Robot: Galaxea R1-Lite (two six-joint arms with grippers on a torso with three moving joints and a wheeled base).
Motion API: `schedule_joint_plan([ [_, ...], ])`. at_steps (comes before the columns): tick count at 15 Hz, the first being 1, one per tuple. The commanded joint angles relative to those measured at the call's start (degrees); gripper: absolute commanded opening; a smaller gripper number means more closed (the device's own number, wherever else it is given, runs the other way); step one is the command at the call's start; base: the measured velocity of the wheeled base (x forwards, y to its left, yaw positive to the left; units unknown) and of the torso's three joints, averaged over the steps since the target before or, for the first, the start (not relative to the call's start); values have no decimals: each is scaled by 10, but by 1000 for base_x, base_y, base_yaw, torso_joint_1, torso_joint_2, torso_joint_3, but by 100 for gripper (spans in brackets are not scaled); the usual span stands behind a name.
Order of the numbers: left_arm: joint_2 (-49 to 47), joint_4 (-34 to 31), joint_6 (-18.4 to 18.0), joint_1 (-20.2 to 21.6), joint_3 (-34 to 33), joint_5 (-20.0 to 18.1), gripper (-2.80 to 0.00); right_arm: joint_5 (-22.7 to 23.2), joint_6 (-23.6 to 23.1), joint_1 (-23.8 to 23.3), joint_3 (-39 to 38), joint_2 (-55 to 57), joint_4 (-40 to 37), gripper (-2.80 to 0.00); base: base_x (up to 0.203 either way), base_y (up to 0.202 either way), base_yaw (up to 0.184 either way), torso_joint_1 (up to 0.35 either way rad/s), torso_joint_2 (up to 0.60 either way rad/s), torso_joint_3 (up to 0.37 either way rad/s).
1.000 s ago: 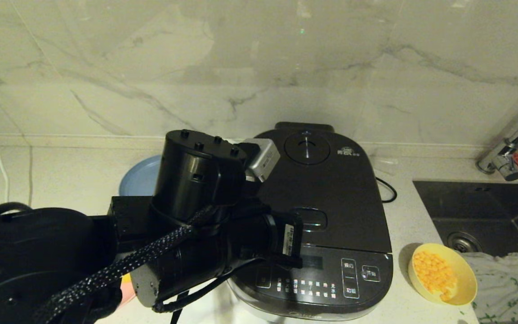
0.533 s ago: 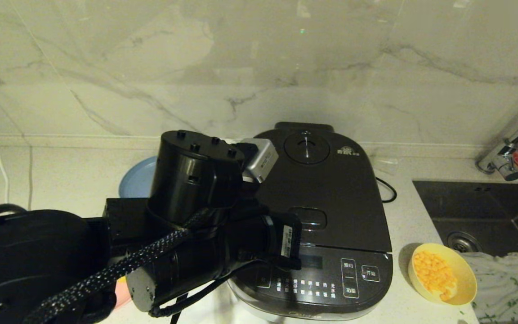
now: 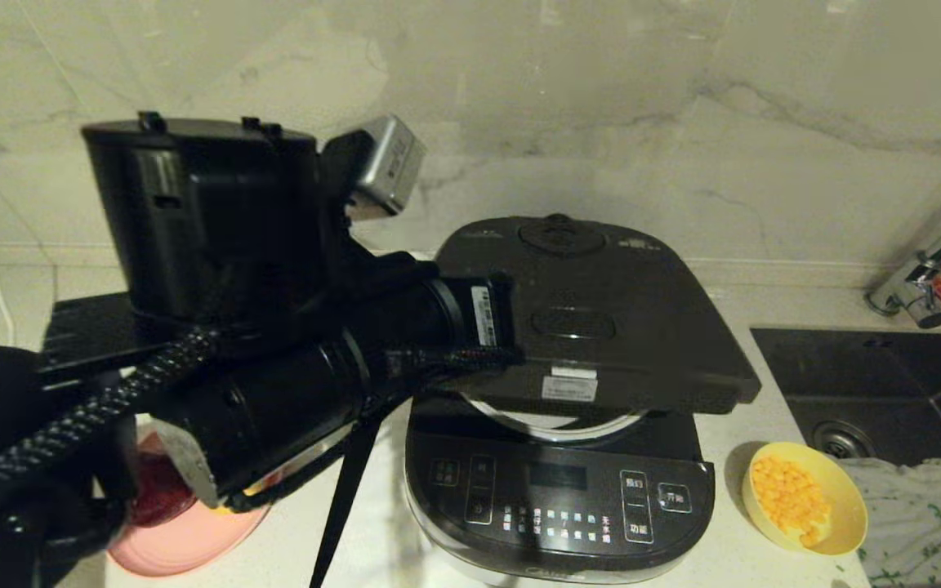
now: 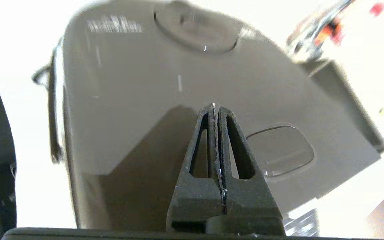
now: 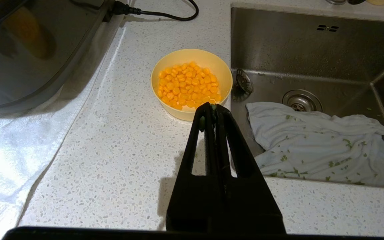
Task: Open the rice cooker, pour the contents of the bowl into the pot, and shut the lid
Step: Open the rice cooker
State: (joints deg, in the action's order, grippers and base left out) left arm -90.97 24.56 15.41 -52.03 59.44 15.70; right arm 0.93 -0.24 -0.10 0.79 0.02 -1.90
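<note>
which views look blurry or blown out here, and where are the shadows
Left wrist view: lid smeared, background blown out white, shut left gripper shadowing the lid. Right wrist view: sharp, the shut right gripper casting a shadow on the counter. Head view: dim, left arm slightly blurred.

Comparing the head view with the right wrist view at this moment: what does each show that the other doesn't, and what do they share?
Only the head view shows the rice cooker front panel, its lid partly raised, the left arm beside it and a pink plate. Only the right wrist view shows the right gripper, shut and empty above the counter, and the cloth in full. Both show the bowl of kernels next to the sink.
</note>
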Motion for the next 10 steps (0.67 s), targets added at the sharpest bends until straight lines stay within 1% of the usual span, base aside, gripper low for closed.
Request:
schedule_joint_plan([
  [1,45,-2,1,0,24,2,-280,0,0,0,0,1,0,-280,0,0,0,0,0,0],
  [3,75,-13,-1,0,55,5,-280,0,0,0,0,0,0,-280,0,0,0,0,0,0],
  [5,106,-23,-4,1,74,21,-280,0,0,0,0,0,0,-280,0,0,0,0,0,0],
  [7,142,-31,-10,7,85,27,-280,0,0,0,0,0,0,-280,0,0,0,0,0,0],
  [10,206,-94,-27,8,94,24,-280,0,0,0,0,0,0,-280,0,0,0,0,0,0],
])
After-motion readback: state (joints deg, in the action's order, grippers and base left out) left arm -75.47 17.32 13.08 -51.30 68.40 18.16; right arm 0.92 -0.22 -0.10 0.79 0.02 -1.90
